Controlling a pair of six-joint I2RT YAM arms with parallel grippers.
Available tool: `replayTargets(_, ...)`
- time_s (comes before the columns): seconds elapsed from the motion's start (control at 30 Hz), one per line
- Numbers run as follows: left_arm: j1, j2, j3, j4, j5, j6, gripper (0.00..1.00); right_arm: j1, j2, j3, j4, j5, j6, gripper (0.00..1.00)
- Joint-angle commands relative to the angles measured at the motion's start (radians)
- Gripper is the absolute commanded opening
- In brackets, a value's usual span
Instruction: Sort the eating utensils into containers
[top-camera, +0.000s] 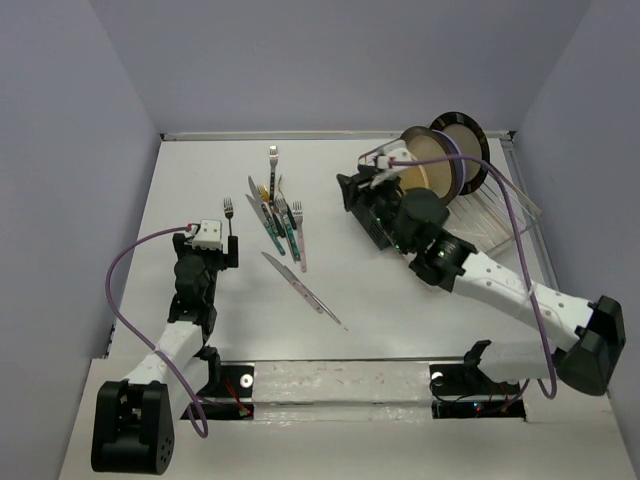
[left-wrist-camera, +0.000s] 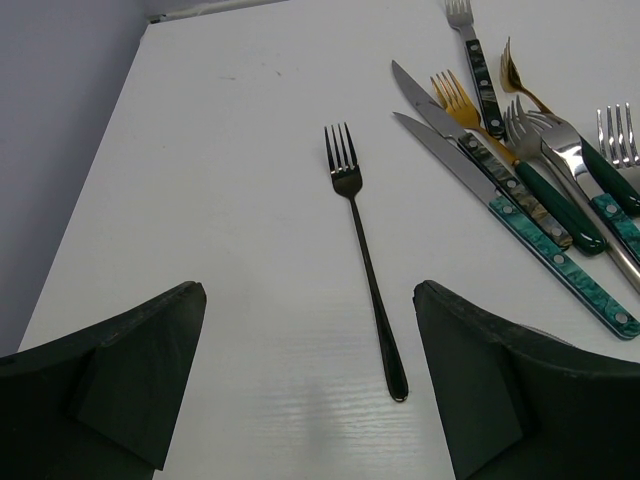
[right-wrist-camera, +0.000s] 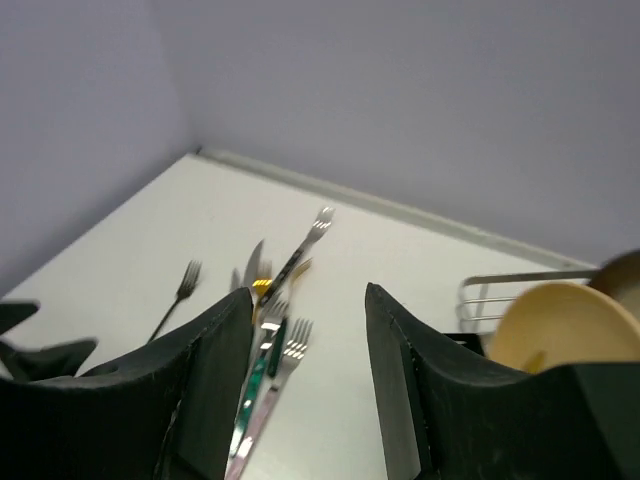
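A black fork (top-camera: 228, 214) lies alone on the table, and in the left wrist view the black fork (left-wrist-camera: 365, 250) has its handle end between my fingers. My left gripper (top-camera: 213, 245) (left-wrist-camera: 310, 380) is open and low over it, touching nothing. A pile of forks and knives (top-camera: 275, 215) (left-wrist-camera: 530, 170) with green, black-patterned, pink and silver handles lies to the right of it. A pinkish-handled knife (top-camera: 303, 287) lies apart, nearer the arms. My right gripper (top-camera: 368, 190) (right-wrist-camera: 310, 340) is open and empty, over the black caddy (top-camera: 372, 222), facing the pile (right-wrist-camera: 265, 330).
A wire dish rack (top-camera: 500, 205) (right-wrist-camera: 480, 290) with upright plates (top-camera: 440, 160) (right-wrist-camera: 560, 325) stands behind the caddy at the back right. Purple cables loop off both arms. The walls close the table at left and back.
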Motion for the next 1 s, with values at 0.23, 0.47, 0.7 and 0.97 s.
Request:
replayTargets(0.23, -0.003, -0.027, -0.008, 0.07, 0.01, 0.006, 0.99, 0.172, 0.463, 0.275, -0.823, -0.291, 0.105, 0.56)
replayTargets(0.47, -0.003, -0.024, -0.006, 0.072, 0.011, 0.008, 0.99, 0.201, 0.495, 0.297, -0.815, -0.355, 0.125, 0.52)
replayTargets(0.7, 0.015, 0.02, 0.012, 0.098, 0.017, -0.004, 0.99, 0.21, 0.563, 0.326, -0.817, -0.353, 0.115, 0.48)
replayTargets(0.97, 0.092, 0.377, 0.542, -0.544, 0.093, 0.034, 0.88, 0.21, 0.498, 0.269, -0.777, -0.196, 0.157, 0.48)
